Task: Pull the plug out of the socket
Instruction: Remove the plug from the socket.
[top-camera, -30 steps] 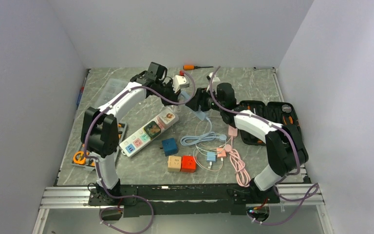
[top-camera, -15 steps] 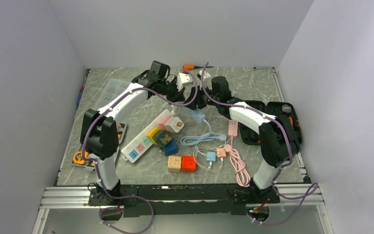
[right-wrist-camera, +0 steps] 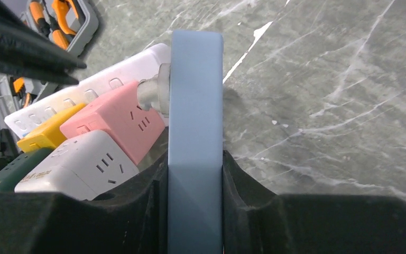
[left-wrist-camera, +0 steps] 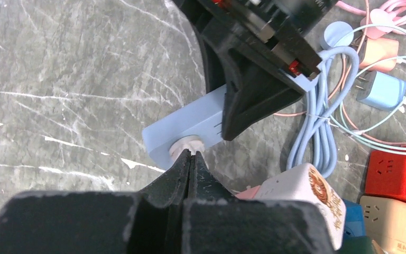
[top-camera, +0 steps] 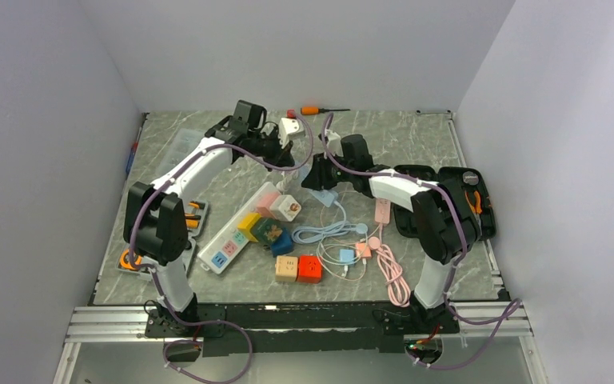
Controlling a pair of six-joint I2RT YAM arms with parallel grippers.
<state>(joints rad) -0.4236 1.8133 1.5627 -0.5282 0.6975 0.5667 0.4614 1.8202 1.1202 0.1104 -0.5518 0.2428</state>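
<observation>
My right gripper is shut on a light blue socket strip, held on edge between the pads. A white round plug sits in the strip's left face. My left gripper has its jaws pressed together with no gap. In the left wrist view its tips line up with the plug on the blue strip. In the right wrist view its dark fingers end a little short of the plug. I see nothing held between the left jaws.
A white power strip carrying several coloured cube adapters lies left of centre. Orange and red cubes and coiled blue and pink cables lie in front. An open tool case is at right and a screwdriver at the back.
The right gripper has come down and closed on the blue socket strip. The left gripper has risen a little. The white power strip has swung and shifted.
</observation>
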